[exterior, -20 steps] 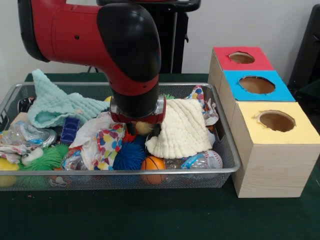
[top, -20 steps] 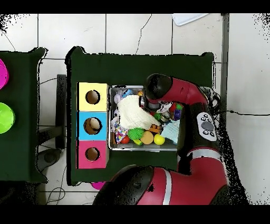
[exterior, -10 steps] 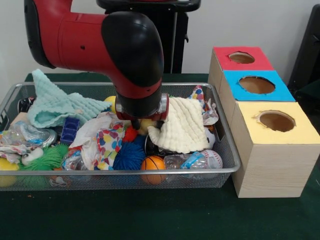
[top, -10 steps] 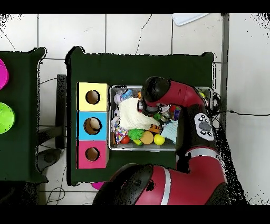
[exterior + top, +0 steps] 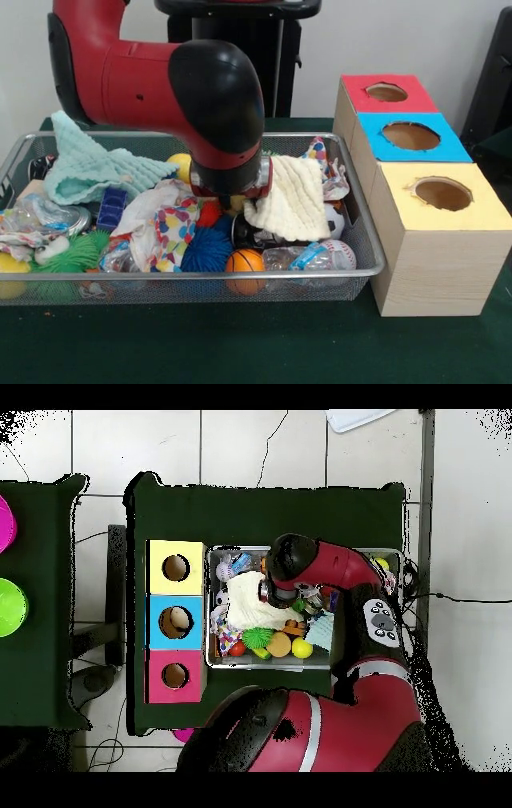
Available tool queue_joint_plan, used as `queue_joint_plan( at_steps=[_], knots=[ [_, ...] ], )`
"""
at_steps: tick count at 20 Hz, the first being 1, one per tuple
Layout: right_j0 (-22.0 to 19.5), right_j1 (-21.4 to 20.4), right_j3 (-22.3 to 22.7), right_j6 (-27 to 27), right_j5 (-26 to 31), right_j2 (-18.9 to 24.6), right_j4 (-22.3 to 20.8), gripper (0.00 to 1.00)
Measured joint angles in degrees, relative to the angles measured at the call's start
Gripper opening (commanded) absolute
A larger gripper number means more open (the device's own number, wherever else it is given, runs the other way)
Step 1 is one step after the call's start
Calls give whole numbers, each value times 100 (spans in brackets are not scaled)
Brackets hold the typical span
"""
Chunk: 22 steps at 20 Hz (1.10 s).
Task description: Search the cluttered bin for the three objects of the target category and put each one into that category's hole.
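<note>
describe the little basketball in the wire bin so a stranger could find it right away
Start at the silver wire mesh bin and go to its front rim near the middle. There, beside a spiky blue rubber ball, sits the small orange basketball; its black seam lines on smooth orange single it out.

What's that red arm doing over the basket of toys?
The red arm reaches down into the wire bin of mixed toys and cloths, its tool hidden under the wrist. A cream cloth hangs bunched beside it, seemingly lifted. Three boxes with holes, red, blue and yellow, wait alongside.
</note>
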Motion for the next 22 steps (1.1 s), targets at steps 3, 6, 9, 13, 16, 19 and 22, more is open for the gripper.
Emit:
queue_joint_plan(
  at_steps=[3,6,9,13,16,19,22],
  knots=[
    [-1,59,1,0,-1,1,0,0],
    [0,61,0,0,0,1,0,0],
    [8,28,1,0,61,-2,-1,0],
    [70,-88,49,0,193,-41,-2,0],
    [147,-270,180,0,287,-103,-2,0],
    [254,-602,412,0,473,-181,-5,0],
    [402,-1038,649,0,786,-292,-3,0]
  ],
)
